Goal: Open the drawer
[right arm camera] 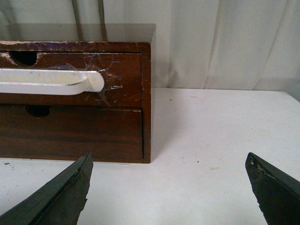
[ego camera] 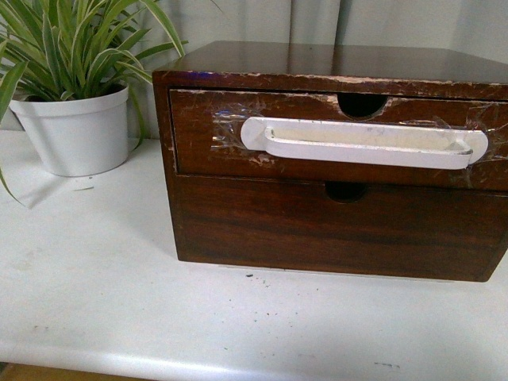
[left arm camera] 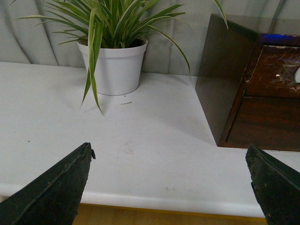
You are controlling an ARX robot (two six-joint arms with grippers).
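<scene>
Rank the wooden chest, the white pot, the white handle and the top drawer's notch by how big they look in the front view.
1. Wooden chest, by far the largest.
2. White handle and white pot: about alike, the handle longer, the pot taller; no ranking.
3. Notch in the top drawer, smallest.

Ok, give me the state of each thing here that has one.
Top drawer: shut.
Handle: taped across the top drawer, nothing gripping it.
Bottom drawer: shut.
Plant: upright on the table.
Left pincer: open, empty.
Right pincer: open, empty.
</scene>
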